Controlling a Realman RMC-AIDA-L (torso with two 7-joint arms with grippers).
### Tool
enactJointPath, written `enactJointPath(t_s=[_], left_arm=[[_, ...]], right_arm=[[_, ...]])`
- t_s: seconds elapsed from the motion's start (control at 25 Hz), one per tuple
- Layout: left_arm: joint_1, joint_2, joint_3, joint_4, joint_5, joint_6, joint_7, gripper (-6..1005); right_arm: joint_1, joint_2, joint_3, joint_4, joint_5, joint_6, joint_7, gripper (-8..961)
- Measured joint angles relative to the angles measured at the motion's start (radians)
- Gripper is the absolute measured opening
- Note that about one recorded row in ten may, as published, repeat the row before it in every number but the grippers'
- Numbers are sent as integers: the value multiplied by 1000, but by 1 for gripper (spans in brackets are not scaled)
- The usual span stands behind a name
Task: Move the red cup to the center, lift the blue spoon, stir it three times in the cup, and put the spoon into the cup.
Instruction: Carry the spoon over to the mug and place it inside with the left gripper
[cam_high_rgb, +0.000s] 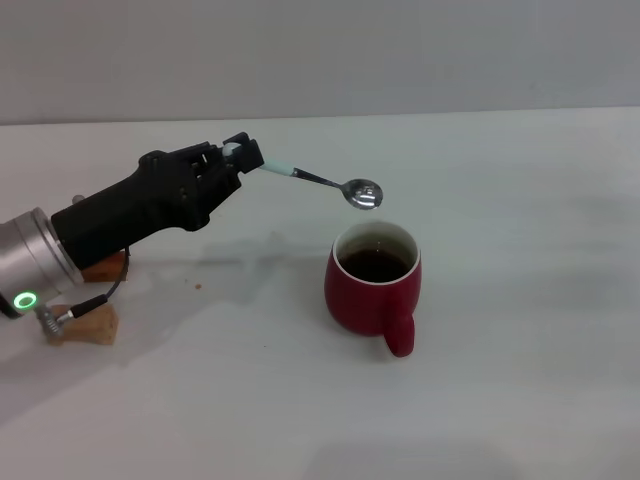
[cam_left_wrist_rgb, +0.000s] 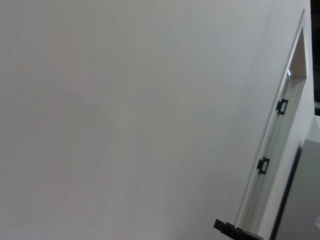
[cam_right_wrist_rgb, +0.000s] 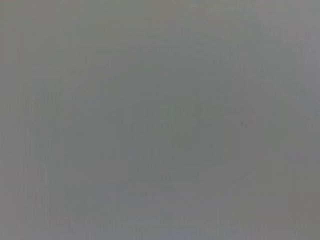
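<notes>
In the head view the red cup (cam_high_rgb: 372, 287) stands upright near the middle of the white table, dark liquid inside and its stubby handle turned toward me. My left gripper (cam_high_rgb: 243, 155) is shut on the pale handle of the blue spoon (cam_high_rgb: 330, 183), held in the air. The spoon slopes down to the right, and its metal bowl hangs just above and slightly behind the cup's rim, clear of the liquid. The right gripper is out of view. Neither wrist view shows the cup or the spoon.
Two small wooden blocks (cam_high_rgb: 88, 324) lie on the table at the left, partly under my left arm. A small crumb (cam_high_rgb: 198, 285) lies left of the cup. The table's far edge (cam_high_rgb: 480, 112) meets a grey wall.
</notes>
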Motion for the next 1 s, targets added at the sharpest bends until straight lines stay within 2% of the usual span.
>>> enactJointPath(t_s=[0.32, 0.76, 1.0], left_arm=[[-30, -9, -3, -2, 82, -11, -12, 145], [-55, -26, -2, -9, 144, -88, -13, 144], [-59, -28, 2, -10, 156, -102, -13, 144]], right_arm=[[-1, 0, -1, 2, 0, 2, 0, 589], [0, -2, -8, 6, 0, 2, 0, 589], [-1, -2, -6, 7, -2, 2, 0, 589]])
